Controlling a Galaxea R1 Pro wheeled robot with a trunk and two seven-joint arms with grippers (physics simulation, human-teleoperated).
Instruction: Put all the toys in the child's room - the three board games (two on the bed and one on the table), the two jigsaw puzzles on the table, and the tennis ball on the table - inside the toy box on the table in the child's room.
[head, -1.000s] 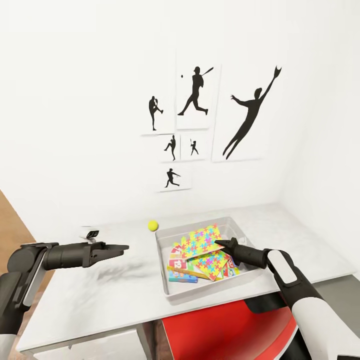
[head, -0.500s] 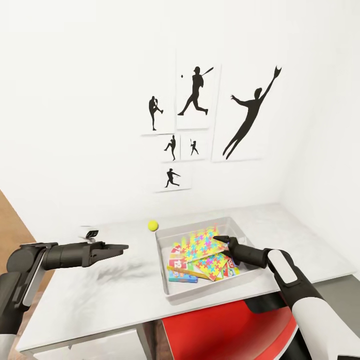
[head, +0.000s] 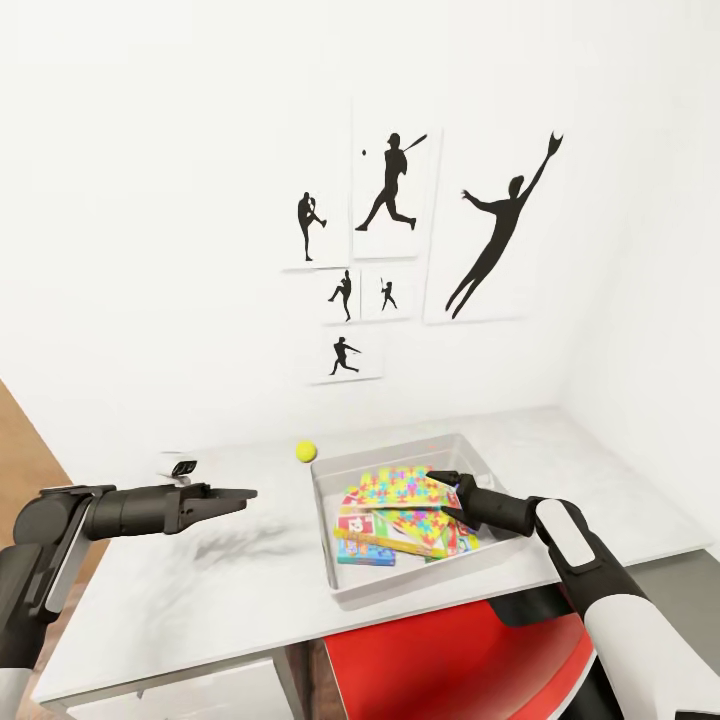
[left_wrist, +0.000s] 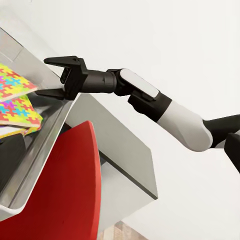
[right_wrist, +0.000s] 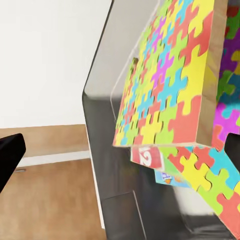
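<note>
- Right claw (head: 437, 481) — jaws parted, holding nothing — hovers over the light grey flared toy box (head: 330, 540) on the pale grey table (head: 200, 590).
- Two multicoloured jigsaw puzzles (head: 400, 492) lie atop the cartoon-print board games (head: 366, 549) inside.
- Small yellow-green tennis ball (head: 305, 451) sits at the box's 11 o'clock.
- Left claw (head: 245, 494), wide open, hangs at 9 o'clock.

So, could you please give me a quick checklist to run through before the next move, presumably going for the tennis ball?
1. Both jigsaw puzzles inside the toy box: ok.
2. Right gripper open and free of the puzzles: ok, jaws apart.
3. Tennis ball in the toy box: not ok, on the table beside the box.
4. Left gripper empty: ok, nothing between its fingers.
5. All three board games boxed: cannot tell, puzzles cover them.
</note>
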